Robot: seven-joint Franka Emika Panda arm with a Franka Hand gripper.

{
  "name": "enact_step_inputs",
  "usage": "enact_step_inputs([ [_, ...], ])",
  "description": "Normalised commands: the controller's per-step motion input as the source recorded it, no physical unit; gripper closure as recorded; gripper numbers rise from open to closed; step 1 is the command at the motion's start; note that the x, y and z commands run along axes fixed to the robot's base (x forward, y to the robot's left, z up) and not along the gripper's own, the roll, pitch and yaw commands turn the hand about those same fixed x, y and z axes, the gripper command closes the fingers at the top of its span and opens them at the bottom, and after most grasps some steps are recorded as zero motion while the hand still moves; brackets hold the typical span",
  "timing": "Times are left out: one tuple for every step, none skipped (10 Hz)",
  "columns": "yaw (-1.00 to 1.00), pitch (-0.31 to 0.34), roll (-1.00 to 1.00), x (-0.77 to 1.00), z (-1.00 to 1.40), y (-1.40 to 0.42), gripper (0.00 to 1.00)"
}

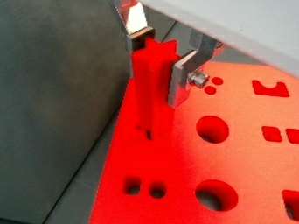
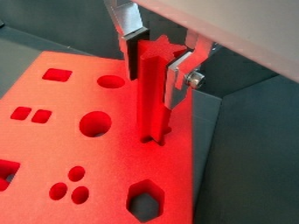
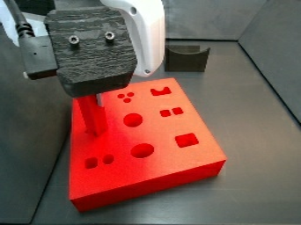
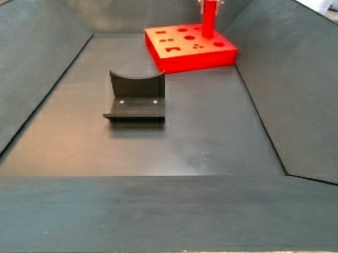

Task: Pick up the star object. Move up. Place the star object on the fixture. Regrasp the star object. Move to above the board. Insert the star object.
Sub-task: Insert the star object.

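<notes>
Wrist views: star object (image 2: 153, 87) stands upright between the gripper (image 2: 156, 54) fingers; star-shaped top shows, lower end meets the board (image 2: 70, 122) at a slot near the board's edge.
Jaws: closed on the star object, silver plates either side of its upper part.
Star position: on the board, by the edge nearest the grey wall; lower end looks partly into its hole, depth can't be read.
Progress: pick, fixture stop and regrasp look done, judging by the upright grip over the board; insertion looks under way, not finished, release still to come.
Fixture: fixture (image 4: 134, 96) sits bare, well apart from the board (image 4: 192, 47).
Side view, close: gripper (image 3: 90, 98) body blocks most of the star object (image 3: 88, 119); only the lower shaft shows, at the board (image 3: 159, 163).
Side view, far: gives the layout, star object (image 4: 209, 17) upright on the board; too small to show the hole.
Only in wrist views: finger contact and hole alignment.
</notes>
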Motion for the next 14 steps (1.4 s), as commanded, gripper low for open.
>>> enact_step_inputs([
  [-0.33,-0.111,0.0,0.03,-0.93,0.03,1.0],
  [-0.49,-0.111,0.0,-0.17,-0.89,0.31,1.0],
  [-0.06,-0.087,-0.04,0.0,-0.15,0.02,1.0],
  [0.0,0.0,0.03,0.0,-0.04,-0.01,1.0],
  [0.0,-0.049,0.0,0.0,-0.26,-0.15,1.0],
  [0.0,-0.093,0.03,-0.15,-0.35,-0.31,1.0],
  [0.0,-0.011,0.0,0.0,-0.15,-0.11,1.0],
  [0.0,-0.026,0.02,0.0,-0.19,-0.06,1.0],
  [0.0,0.0,0.07,0.06,-0.62,-0.02,1.0],
  [0.01,0.019,0.09,0.31,-0.78,0.0,1.0],
  [0.04,0.04,0.13,0.39,-0.91,0.0,1.0],
  [0.06,0.03,0.12,0.42,-0.94,0.0,1.0],
  [0.07,0.053,0.11,0.55,-0.92,0.0,1.0],
  [0.0,0.15,0.12,0.85,-0.78,0.0,1.0],
])
